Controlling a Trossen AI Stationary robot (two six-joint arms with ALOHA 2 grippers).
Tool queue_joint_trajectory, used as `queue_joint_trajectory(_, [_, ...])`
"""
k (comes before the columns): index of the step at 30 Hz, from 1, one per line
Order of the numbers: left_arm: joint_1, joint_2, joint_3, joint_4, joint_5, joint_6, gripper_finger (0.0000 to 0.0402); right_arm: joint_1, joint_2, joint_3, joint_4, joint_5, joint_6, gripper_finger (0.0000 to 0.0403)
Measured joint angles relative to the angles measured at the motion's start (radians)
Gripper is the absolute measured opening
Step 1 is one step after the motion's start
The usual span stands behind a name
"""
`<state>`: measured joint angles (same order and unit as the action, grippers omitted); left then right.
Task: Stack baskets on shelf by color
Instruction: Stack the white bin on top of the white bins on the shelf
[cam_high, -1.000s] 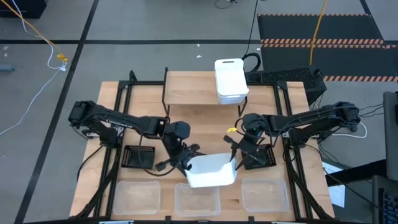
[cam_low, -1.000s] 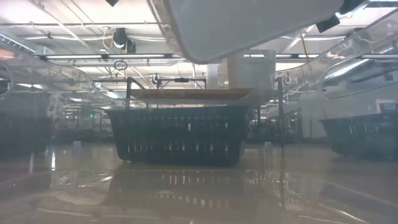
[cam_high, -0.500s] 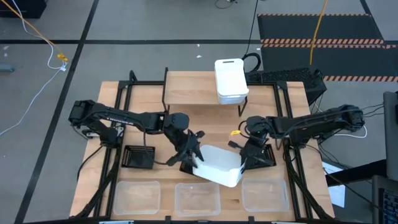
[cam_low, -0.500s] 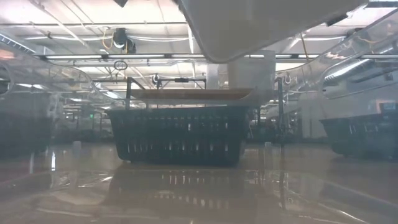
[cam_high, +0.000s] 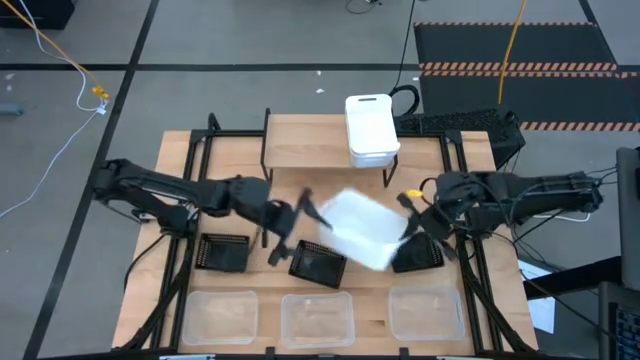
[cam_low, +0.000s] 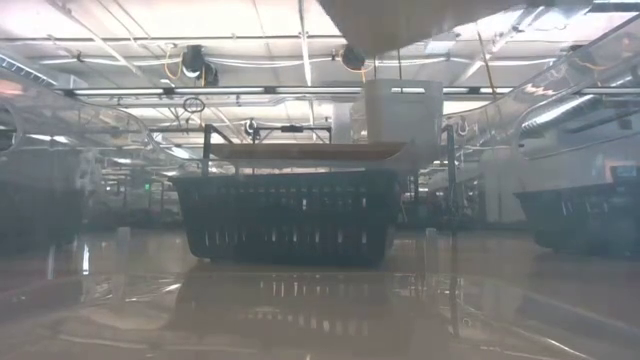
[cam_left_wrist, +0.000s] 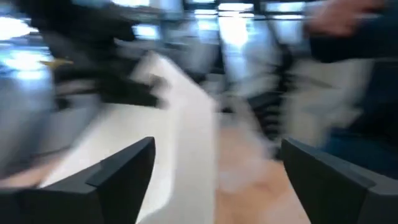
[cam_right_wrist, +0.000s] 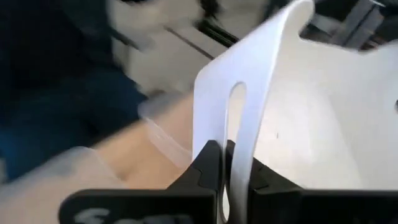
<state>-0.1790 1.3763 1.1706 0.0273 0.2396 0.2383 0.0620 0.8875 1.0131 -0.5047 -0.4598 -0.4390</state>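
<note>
The right gripper (cam_right_wrist: 231, 163), its fingers pressed together on the end wall of a white basket (cam_high: 362, 229), holds that bin tilted in the air above the middle of the wooden table (cam_high: 178, 160); the pinch sits at the slot handle in the wall. The left gripper (cam_high: 292, 222), fingers spread wide, hangs just left of the lifted basket and is not touching it. On the table below stand three black mesh baskets: one at the left (cam_high: 223, 253), one in the middle (cam_high: 318, 264), one at the right (cam_high: 418, 252) partly hidden under the right arm. Along the near edge three clear baskets sit in a row, left (cam_high: 219, 316), middle (cam_high: 318, 319) and right (cam_high: 424, 312). At the far side, the light-wood shelf (cam_high: 300, 141) carries white baskets (cam_high: 371, 128) stacked on its right end. From table height, the middle black basket (cam_low: 282, 217) fills the foreground with the shelf behind it.
</note>
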Motion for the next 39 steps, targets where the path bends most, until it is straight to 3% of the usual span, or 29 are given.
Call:
queue_joint_trajectory(3, [-0.008,-0.095,-0.005,-0.038,-0.298,0.021,0.0361,-0.009,0.027,0.076,-0.099,0.236,-0.023,0.0000])
queue_joint_trajectory(7, [-0.007,-0.217,-0.003,-0.059,-0.727,0.061,0.0366,-0.010,0.075,0.164,-0.174,0.432,-0.069,0.0000])
queue_joint_trajectory(9, [0.001,-0.268,-0.002,-0.103,-0.821,0.049,0.0367,-0.019,0.107,0.217,-0.178,0.499,-0.104,0.0000])
queue_joint_trajectory(13, [0.035,-0.320,-0.002,-0.229,-0.839,-0.083,0.0367,-0.073,0.196,0.382,-0.188,0.717,-0.143,0.0000])
queue_joint_trajectory(18, [0.081,-0.308,-0.002,-0.357,-0.843,-0.201,0.0367,-0.187,0.374,0.607,-0.284,0.749,-0.120,0.0000])
queue_joint_trajectory(25, [0.131,-0.221,-0.002,-0.531,-0.848,-0.357,0.0367,-0.386,0.586,0.830,-0.570,0.747,-0.095,0.0000])
queue_joint_trajectory(27, [0.138,-0.194,-0.002,-0.580,-0.852,-0.390,0.0367,-0.432,0.624,0.861,-0.644,0.704,-0.115,0.0000])
queue_joint_trajectory(31, [0.146,-0.149,-0.002,-0.624,-0.877,-0.429,0.0367,-0.509,0.650,0.895,-0.709,0.470,-0.120,0.0000])
queue_joint_trajectory(39, [0.147,-0.109,-0.002,-0.610,-0.878,-0.434,0.0367,-0.567,0.654,0.895,-0.787,0.326,-0.072,0.0000])
